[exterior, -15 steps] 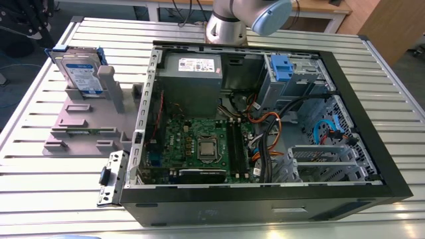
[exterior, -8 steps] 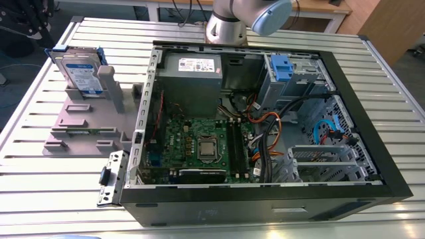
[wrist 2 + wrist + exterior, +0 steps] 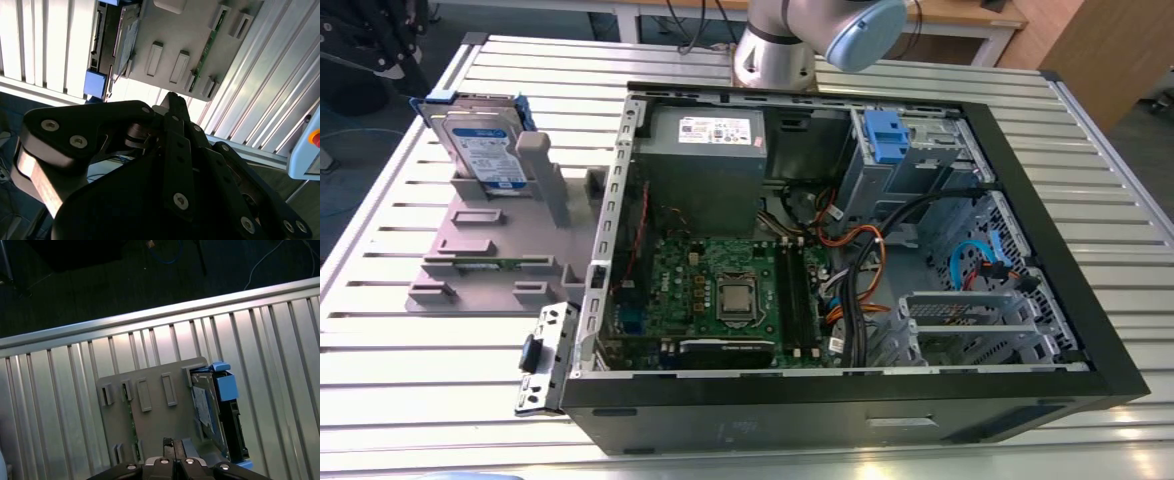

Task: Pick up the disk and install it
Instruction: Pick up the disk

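Setting: robotics lab workbench. Evidence:
- ribbed aluminium table (image 3: pixel 400 380), my arm's base (image 3: pixel 774 55) mounted on it
- opened computer case (image 3: pixel 787 410), motherboard (image 3: pixel 707 280) exposed
- grey parts fixture (image 3: pixel 480 235)
- wooden desk (image 3: pixel 961 15) behind
- cables (image 3: pixel 170 252) on dark floor

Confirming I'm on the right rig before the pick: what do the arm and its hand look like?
In the exterior view, the silver-grey tubular metal arm carries a rounded light-blue joint cap. In the second wrist view, the matte black metal hand is built of flat, angular link plates pinned with round silver screw heads, and it narrows to a slim tip.
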`<act>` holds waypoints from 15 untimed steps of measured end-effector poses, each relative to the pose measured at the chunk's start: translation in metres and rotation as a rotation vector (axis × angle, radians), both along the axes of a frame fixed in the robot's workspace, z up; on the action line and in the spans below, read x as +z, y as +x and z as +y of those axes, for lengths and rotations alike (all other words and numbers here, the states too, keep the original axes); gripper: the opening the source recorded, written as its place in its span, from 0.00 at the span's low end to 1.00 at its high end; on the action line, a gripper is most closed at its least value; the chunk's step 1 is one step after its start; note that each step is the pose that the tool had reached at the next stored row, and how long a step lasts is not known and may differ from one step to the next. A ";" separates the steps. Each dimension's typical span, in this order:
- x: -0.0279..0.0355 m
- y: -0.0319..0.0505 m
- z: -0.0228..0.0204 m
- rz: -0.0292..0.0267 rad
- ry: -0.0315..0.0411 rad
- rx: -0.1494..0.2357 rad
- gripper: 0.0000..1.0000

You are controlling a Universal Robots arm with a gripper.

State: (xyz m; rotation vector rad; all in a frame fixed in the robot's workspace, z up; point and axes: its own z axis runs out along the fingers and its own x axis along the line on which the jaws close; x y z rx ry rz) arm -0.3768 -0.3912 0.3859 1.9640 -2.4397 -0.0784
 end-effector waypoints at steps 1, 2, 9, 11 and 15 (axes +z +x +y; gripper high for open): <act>0.0000 0.0000 0.0000 0.0000 0.0000 0.001 0.11; 0.0000 0.0001 -0.0001 0.0000 0.0000 0.001 0.11; 0.0000 0.0001 -0.0001 0.0000 0.0000 0.006 0.11; 0.0000 0.0001 -0.0001 0.0000 0.0000 0.007 0.11; 0.0000 0.0001 -0.0001 0.0000 0.0000 0.010 0.11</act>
